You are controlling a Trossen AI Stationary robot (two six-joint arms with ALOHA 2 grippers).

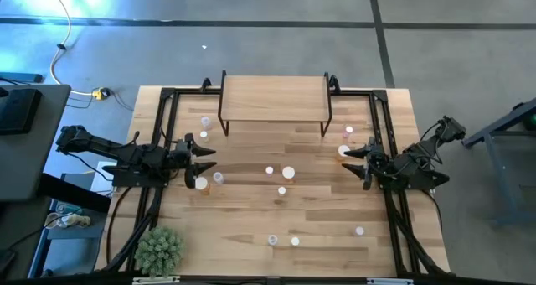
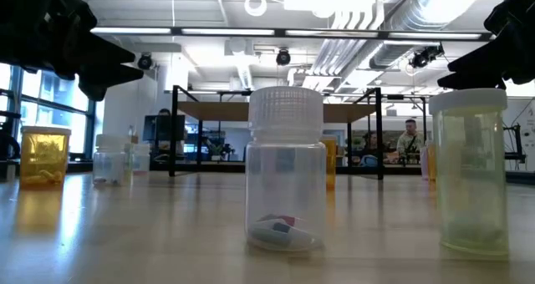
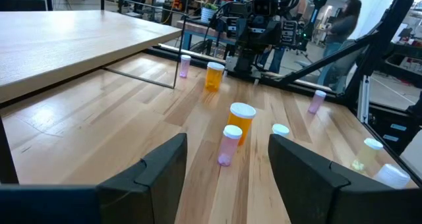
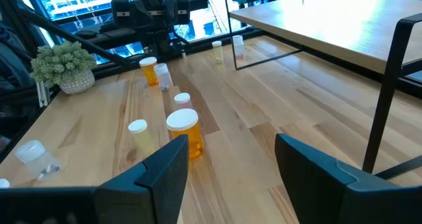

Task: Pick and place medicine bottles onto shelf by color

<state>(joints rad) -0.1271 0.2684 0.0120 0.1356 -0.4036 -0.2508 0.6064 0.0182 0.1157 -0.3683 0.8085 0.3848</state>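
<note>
The table carries everything, and the shelf stands at its far edge, midway between the two arms, with nothing on its top. The bottles are all down on the table: a few in the middle, a few near the front edge, and small clusters close to each arm.

The left gripper sits at the left side of the table with its jaws open and empty. An orange bottle and a clear bottle stand just beside it, toward the front, with two more small ones toward the shelf. Its wrist view looks across the table past a pink bottle and a larger orange one that stand upright straight ahead between the open fingers.

The right gripper sits at the right side, jaws also open and empty. An orange bottle appears to stand below its tips, on the shelf side, with a pink one a little farther toward the shelf leg.

Every bottle stands upright, long axis vertical, so a level approach with the jaws either side of the body should suit. Neither arm has begun a pick, I judge. The right arm looks nearest to a grasp, since its orange bottle lies almost beneath the jaws. For the left arm, the closest bottles lie off to the side of its jaws rather than ahead, so it would need to turn or shift first.
</note>
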